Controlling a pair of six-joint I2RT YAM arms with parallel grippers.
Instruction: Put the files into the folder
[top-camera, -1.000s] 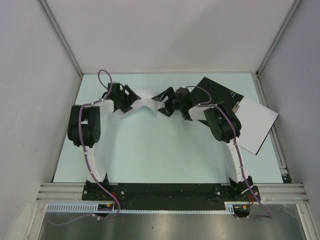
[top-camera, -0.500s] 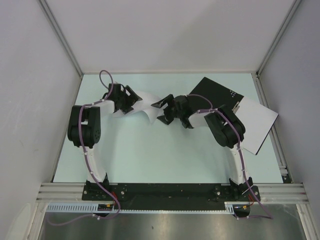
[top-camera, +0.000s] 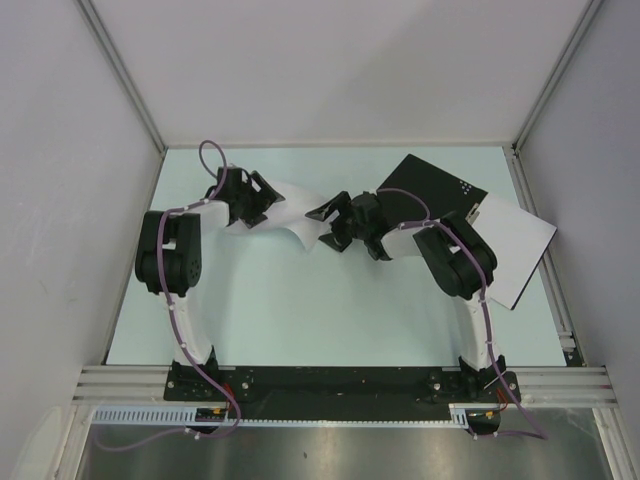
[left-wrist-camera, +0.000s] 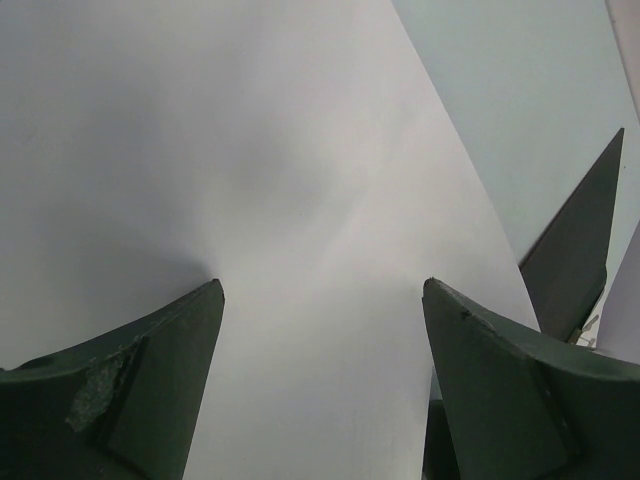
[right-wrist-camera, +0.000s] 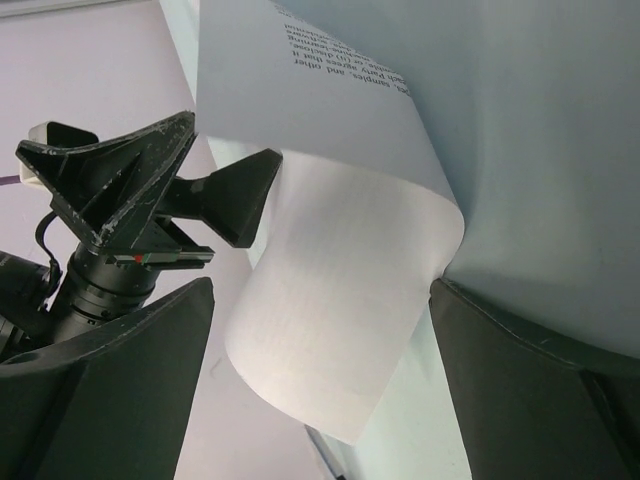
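**Curled sheet between 2 grippers**

Top view: 1 sheet (top-camera: 293, 213) arches up left of the open folder (top-camera: 435, 185), between the left gripper (top-camera: 264, 199) and right gripper (top-camera: 324, 224). Only the right wrist view shows its printed text. Both wrist views show jaws spread wide, not clamped on it.

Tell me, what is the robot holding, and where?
Nothing is clearly gripped. The paper sheet bows between the left gripper and right gripper, but both stand open; its curled end sits loose between the right fingers.
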